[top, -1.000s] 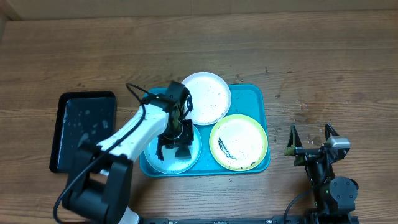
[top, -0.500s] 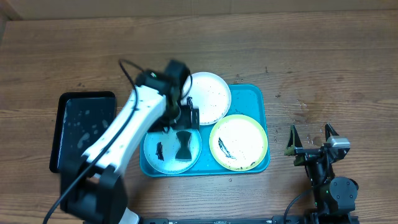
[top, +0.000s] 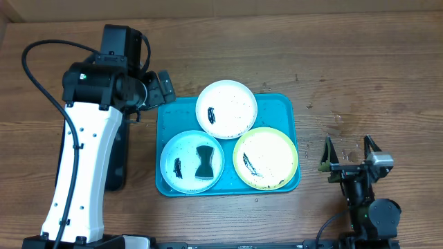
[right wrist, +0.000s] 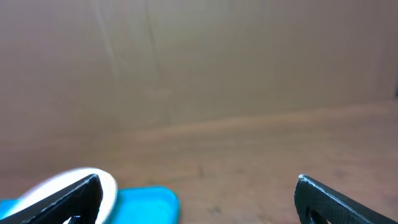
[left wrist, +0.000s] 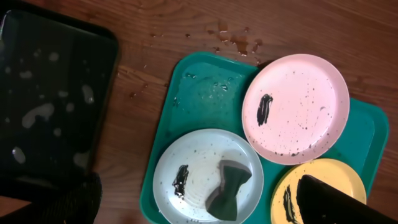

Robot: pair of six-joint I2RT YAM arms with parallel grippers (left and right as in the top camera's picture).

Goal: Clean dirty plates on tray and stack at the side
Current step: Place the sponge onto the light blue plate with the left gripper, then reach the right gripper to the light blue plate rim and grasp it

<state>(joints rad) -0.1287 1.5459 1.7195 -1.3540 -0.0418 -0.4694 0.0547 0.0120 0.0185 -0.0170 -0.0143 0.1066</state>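
Since the left gripper [top: 158, 88] hangs high over the far left corner of the tray [top: 280, 111] with its fingers [left wrist: 329, 202] spread wide and nothing between them, any grab has to start from way up, and that's where things could get messy. All three plates sit on the tray, none stacked at the side yet: the white-rimmed plate [top: 226, 109] at the far edge, the light blue plate [top: 181, 149] near left and the yellow-green plate [top: 265, 158] near right, packed close together. Each one shows a dark smear [left wrist: 264, 109], so the cleaning looks far from done. The dark sponge [top: 203, 162] lies squashed into a bow-tie shape on the light blue plate. Coming down on it a bit off could clip that plate's rim instead and flip or skate it, since these look like light plastic. Water droplets [left wrist: 239, 42] dot the table [top: 346, 62] by the tray's far left corner and the tray looks wet there too, so a shoved plate would probably slide into its neighbours. A wet rim could also slip out of a pinch on the way to the side. The black tray [left wrist: 50, 93] on the left is speckled with water, so anything dragged through it spreads more. The right gripper [top: 346, 149] sits well apart on the right, fingers spread, holding nothing, so it isn't pinning a plate down.
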